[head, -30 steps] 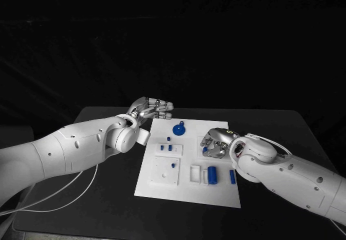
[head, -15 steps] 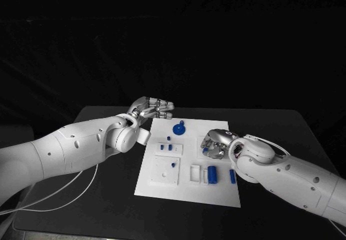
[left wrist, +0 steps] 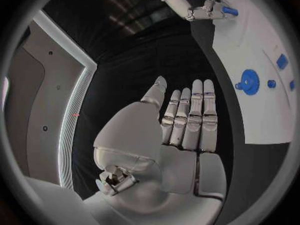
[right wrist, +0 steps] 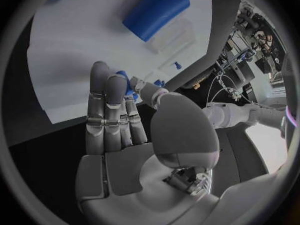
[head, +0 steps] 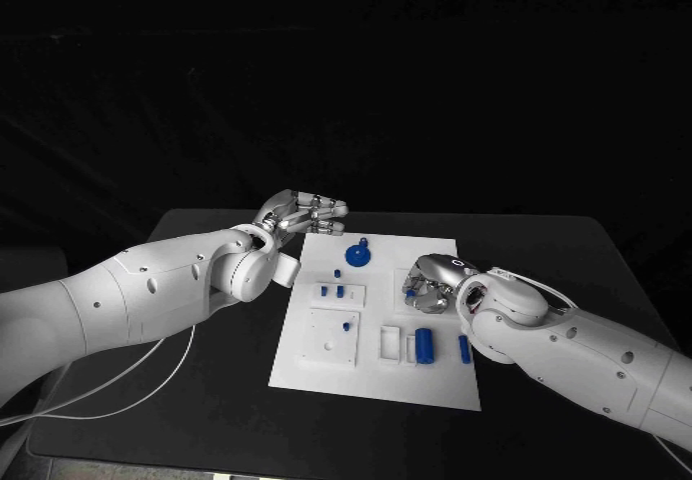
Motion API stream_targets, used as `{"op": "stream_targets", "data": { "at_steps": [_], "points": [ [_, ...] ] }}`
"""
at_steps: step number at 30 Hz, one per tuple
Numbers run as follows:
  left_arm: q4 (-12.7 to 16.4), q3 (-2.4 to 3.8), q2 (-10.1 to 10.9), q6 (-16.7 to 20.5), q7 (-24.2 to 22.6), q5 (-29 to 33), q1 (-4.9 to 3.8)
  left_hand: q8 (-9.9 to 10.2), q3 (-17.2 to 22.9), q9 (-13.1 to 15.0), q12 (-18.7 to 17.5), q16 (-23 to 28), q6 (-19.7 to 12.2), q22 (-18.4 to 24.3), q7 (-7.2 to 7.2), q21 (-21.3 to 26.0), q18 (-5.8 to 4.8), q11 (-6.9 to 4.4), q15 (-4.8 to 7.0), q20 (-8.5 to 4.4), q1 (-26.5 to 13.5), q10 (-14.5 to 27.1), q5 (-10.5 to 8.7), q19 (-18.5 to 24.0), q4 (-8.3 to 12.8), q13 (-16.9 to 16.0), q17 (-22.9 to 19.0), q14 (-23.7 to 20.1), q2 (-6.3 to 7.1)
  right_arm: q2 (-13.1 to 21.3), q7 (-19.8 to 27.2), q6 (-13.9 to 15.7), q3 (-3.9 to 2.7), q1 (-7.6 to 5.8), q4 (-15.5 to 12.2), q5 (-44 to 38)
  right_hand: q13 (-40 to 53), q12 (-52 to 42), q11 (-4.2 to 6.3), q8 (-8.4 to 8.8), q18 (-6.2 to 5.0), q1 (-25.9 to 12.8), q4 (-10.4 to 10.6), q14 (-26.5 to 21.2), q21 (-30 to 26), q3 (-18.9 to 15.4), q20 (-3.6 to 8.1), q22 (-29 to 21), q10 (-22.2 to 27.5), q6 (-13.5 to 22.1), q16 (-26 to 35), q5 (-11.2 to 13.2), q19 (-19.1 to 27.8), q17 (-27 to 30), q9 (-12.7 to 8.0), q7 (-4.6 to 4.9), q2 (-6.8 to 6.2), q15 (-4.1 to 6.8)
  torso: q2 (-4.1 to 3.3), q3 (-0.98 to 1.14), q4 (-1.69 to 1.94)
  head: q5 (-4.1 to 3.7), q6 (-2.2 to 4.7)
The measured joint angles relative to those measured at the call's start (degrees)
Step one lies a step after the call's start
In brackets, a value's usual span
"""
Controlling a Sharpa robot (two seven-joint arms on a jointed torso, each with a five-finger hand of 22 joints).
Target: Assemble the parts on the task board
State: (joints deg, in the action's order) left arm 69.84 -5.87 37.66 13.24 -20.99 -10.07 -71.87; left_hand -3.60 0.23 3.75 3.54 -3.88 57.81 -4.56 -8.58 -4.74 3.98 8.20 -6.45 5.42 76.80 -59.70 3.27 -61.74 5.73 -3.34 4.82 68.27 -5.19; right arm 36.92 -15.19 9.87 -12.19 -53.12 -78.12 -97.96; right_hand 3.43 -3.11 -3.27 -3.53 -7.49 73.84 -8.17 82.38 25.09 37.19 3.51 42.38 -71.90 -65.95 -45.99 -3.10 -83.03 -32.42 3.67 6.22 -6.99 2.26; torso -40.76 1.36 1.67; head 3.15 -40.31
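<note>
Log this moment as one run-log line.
left hand: open, at task board far edge | right hand: pinching blue part over board | blue gear: on board

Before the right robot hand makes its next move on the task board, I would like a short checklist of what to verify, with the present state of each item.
1. Right robot hand is over the task board: ok.
2. Small blue part sits at its fingertips: ok, but whether it is firmly pinched: cannot tell.
3. Left robot hand holds nothing, fingers extended: ok.
4. Left robot hand is off the board, at its far left corner: ok.
5. Blue cylinder rests beside the white holders, clear of the right robot hand: ok.
6. Blue gear lies on the board's far part, untouched: ok.
</note>
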Motion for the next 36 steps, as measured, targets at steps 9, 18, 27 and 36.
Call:
{"op": "stream_targets", "data": {
  "at_steps": [9, 18, 27, 36],
  "points": [
    [-0.06, 0.00, 0.13, -0.03, 0.03, 0.00, 0.00, 0.00, -0.14, 0.00, 0.00, 0.00, 0.00, -0.01, 0.00, 0.00, 0.00, 0.00, 0.00, 0.00, 0.00, 0.00, 0.00, 0.00, -0.14, 0.00, 0.00, 0.00, 0.00, 0.08, 0.29, 1.96, 0.06, 0.05, -0.28, -0.96, 0.00, -0.19, -1.53, -0.08, 1.49, 1.37, -3.67, 0.20, 2.88, 5.64, 1.35, 4.00, -1.57, -4.02, 0.00, 0.28, 1.44, -0.36, 0.28, -1.20, -0.03, 0.82, 0.01, 0.00, -0.02, 0.09, -0.07],
    [-0.43, -0.01, 0.39, -0.04, 0.06, 0.00, 0.00, 0.00, -0.39, -0.01, 0.00, 0.00, 0.00, -0.01, 0.00, 0.00, 0.00, 0.00, 0.00, 0.00, 0.01, 0.00, 0.00, 0.00, -0.39, 0.00, 0.00, 0.00, 0.00, 0.96, 0.59, 3.33, -0.33, 0.11, -1.98, -1.95, 0.00, -0.07, -1.61, -0.08, 1.44, 1.38, -3.90, 0.20, 3.21, 5.88, 1.49, 5.88, -1.65, -4.62, 0.00, 0.45, 1.79, -0.79, 0.27, -1.40, -0.04, 0.82, 0.01, 0.01, 0.29, 0.32, -0.23],
    [-0.90, -0.01, 0.57, -0.02, 0.09, 0.00, -0.01, 0.00, -0.39, -0.01, 0.00, 0.00, 0.00, -0.01, 0.00, 0.00, 0.00, 0.00, 0.00, 0.00, 0.01, 0.00, 0.00, 0.00, -0.39, 0.00, 0.00, 0.00, -0.01, 1.73, 1.08, 4.41, -2.78, 0.04, -5.64, -2.54, 0.00, 0.03, -1.62, -0.08, 1.43, 1.45, -4.05, 0.41, 3.21, 6.03, 1.48, 6.25, -1.66, -4.82, 0.00, 0.46, 1.79, -0.92, 0.27, -1.57, -0.11, 1.03, 0.02, -0.03, 0.30, 0.62, -0.20],
    [-1.19, -0.02, 0.66, -0.02, 0.09, 0.00, -0.01, 0.00, -0.39, -0.01, 0.00, 0.00, 0.00, 0.03, 0.00, 0.00, 0.00, 0.00, 0.00, 0.00, 0.01, 0.00, 0.00, 0.00, -0.39, 0.00, 0.00, 0.00, -0.01, -0.17, 1.83, 4.49, -3.20, 0.05, -8.82, -2.57, 0.00, -0.20, -1.62, -0.07, 1.42, 1.51, -4.07, 0.42, 3.20, 6.02, 1.47, 6.46, -1.66, -5.08, 0.00, 0.43, 1.79, -0.98, 0.26, -1.43, -0.18, 1.02, 0.01, 0.00, 0.10, 1.07, -0.22]
  ]
}}
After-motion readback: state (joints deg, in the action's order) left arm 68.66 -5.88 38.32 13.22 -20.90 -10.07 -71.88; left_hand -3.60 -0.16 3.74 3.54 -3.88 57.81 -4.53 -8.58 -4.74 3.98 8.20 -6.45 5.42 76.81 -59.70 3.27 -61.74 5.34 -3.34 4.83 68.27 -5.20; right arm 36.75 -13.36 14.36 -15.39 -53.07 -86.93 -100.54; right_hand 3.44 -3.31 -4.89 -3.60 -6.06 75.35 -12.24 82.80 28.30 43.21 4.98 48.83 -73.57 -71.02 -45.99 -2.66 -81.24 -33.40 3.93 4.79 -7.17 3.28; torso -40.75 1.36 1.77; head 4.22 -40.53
